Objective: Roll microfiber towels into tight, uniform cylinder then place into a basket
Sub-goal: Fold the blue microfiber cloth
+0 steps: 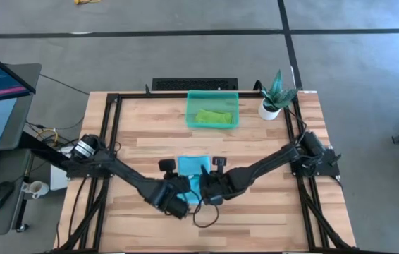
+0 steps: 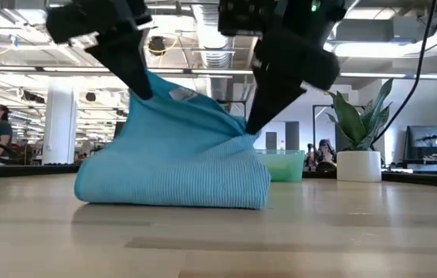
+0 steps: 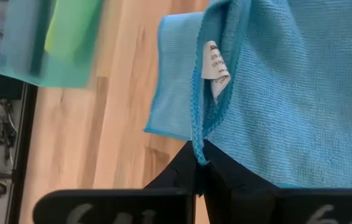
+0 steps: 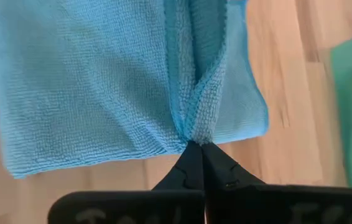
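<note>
The light turquoise towel (image 1: 192, 168) lies at the table's middle near side. Its near part is raised into a tent (image 2: 180, 147), and its lower fold rests on the wood. Its white tag (image 3: 216, 68) shows near the raised edge. My left gripper (image 1: 183, 183) and my right gripper (image 1: 204, 186) are both shut on the towel's near edge, side by side. The lime green towel (image 1: 213, 116) lies inside the teal basket (image 1: 191, 113) at the far middle of the table. My left gripper pinches the towel's hemmed edge (image 3: 196, 144) near the tag, between its two fingers. It slants down from the table's near left. The held corner (image 2: 147, 86) is lifted; the rest drapes to the table. My right gripper pinches a bunched fold of the towel's edge (image 4: 194, 135), several layers, between its two fingers. It slants down from the table's near right. The held part (image 2: 243, 127) is raised; the cloth below rests on the table.
A white pot with a green plant (image 1: 274, 99) stands at the far right, beside the basket. A black frame rail (image 1: 115, 127) runs along the table's sides. Bare wood lies between the towel and the basket (image 1: 206, 144).
</note>
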Robot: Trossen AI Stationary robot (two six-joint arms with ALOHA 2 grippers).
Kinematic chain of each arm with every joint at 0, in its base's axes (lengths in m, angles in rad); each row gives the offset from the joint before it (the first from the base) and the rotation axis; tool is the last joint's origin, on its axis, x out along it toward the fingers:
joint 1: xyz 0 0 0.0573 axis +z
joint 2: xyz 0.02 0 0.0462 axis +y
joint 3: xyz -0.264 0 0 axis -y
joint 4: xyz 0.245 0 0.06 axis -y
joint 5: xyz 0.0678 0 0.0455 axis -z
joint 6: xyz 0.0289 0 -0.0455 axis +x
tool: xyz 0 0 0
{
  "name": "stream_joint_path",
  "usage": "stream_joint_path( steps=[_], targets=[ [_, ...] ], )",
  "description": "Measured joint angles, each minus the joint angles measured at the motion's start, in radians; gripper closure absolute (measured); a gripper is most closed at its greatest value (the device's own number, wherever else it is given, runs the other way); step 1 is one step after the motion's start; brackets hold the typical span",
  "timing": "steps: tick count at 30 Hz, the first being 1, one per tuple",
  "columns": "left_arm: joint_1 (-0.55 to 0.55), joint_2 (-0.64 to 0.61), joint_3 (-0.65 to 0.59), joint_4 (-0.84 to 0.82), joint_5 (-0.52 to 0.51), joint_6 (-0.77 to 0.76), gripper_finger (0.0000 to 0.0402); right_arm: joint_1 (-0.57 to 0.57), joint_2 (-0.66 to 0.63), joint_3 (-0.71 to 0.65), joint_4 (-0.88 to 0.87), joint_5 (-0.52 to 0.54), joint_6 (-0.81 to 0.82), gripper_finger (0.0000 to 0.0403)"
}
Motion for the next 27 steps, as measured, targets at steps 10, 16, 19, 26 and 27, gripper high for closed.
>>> stream_joint_path(
  steps=[10,16,19,26,27],
  targets=[
    [0.082,0.002,0.0,0.009,0.074,0.025,0.0401,-0.04,0.0,-0.064,0.04,-0.002,0.024,0.0398],
    [0.089,0.002,0.0,0.009,0.103,0.036,0.0401,-0.046,0.0,-0.064,0.045,-0.007,0.019,0.0398],
    [0.089,0.002,0.0,0.009,0.108,0.03,0.0401,-0.051,0.0,-0.064,0.047,-0.007,0.019,0.0398],
    [0.088,0.002,0.0,-0.003,0.117,0.04,0.0377,-0.077,0.0,-0.067,0.039,-0.01,0.024,0.0398],
    [0.088,0.002,-0.001,-0.008,0.118,0.039,0.0367,-0.079,0.0,-0.068,0.039,-0.011,0.024,0.0398]
  ],
)
